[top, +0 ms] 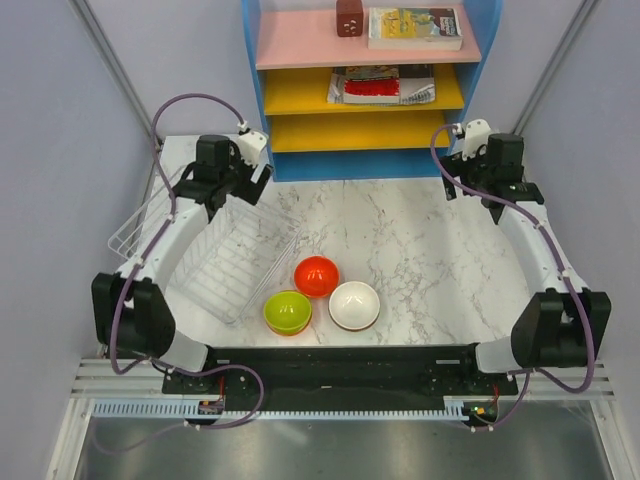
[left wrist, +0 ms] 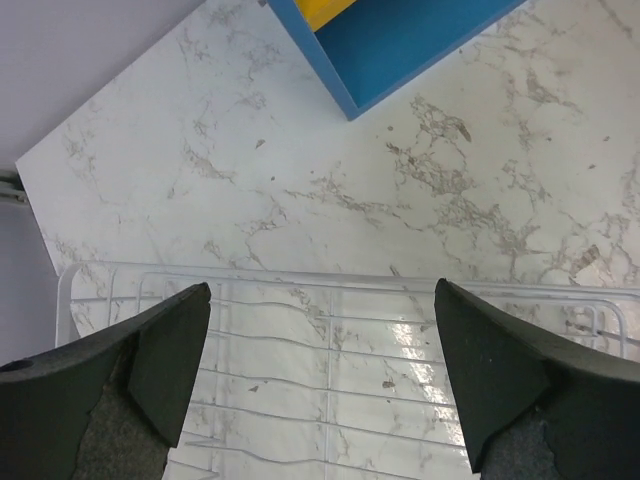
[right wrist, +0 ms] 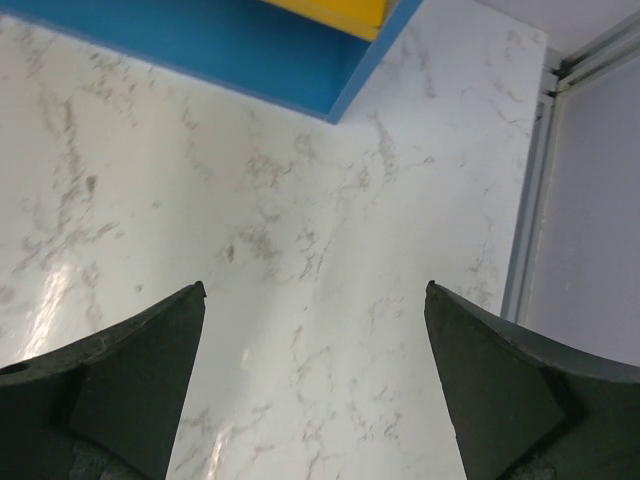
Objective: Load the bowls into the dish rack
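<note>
Seen from overhead, the marble surface [top: 430, 240] fills the middle. The blue shelf unit [top: 350, 165] stands at its 12 o'clock edge, out of the working area. Its pink shelf carries a book [top: 415, 27] and a small brown box [top: 349, 16], and its yellow shelf carries a second book [top: 382, 85].

The dish rack [top: 235, 275] lies at about 8 o'clock, angled so that its open side faces the middle, which should make loading easy. No bowl shows among its wires, though the left arm crosses over part of it.

The left claw [left wrist: 320, 288] hangs at 10 o'clock over the rack's far rim, jaws spread wide and pinching nothing. The right claw [right wrist: 315, 290] hangs at 2 o'clock over bare marble near the shelf unit's corner, also spread and empty. Both are moving, clear of the bowls, so the loading seems not yet begun.

The bowls sit grouped at 6 o'clock, just beside the rack's near corner: the red bowl [top: 316, 275] farthest back, the lime green bowl [top: 287, 311] toward the rack, the white bowl [top: 354, 305] to its 3 o'clock. An orange edge under the green one suggests nesting; I cannot be sure.
</note>
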Controlling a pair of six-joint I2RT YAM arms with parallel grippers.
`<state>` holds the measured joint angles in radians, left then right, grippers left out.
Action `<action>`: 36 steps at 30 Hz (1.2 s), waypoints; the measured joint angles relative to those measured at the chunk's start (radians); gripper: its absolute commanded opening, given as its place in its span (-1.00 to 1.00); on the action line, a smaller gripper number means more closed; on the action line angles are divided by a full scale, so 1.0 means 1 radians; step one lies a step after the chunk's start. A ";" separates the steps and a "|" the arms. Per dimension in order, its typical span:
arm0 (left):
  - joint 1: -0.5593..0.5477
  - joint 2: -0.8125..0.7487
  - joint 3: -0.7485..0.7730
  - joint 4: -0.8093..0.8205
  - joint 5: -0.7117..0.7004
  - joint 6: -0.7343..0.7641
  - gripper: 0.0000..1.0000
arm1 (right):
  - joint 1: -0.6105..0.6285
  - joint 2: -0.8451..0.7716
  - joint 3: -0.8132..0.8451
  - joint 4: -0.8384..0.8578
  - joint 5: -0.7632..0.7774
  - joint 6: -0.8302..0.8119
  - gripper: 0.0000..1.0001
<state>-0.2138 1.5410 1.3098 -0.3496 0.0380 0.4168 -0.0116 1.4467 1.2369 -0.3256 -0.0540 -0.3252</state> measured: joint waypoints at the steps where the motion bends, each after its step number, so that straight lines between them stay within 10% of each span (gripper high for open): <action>1: 0.000 -0.037 -0.025 -0.004 0.006 0.000 0.99 | 0.001 -0.026 -0.003 -0.037 -0.029 -0.006 0.96; 12: 0.000 -0.536 -0.330 -0.048 0.127 0.003 0.99 | 0.043 -0.269 -0.014 -0.307 -0.230 -0.064 0.96; 36: 0.010 -0.711 -0.582 -0.003 0.079 0.004 0.99 | 0.367 -0.154 -0.158 -0.219 -0.246 0.053 0.96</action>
<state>-0.2043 0.8303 0.7277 -0.3523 0.1169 0.4206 0.3557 1.2926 1.0794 -0.5446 -0.3000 -0.2722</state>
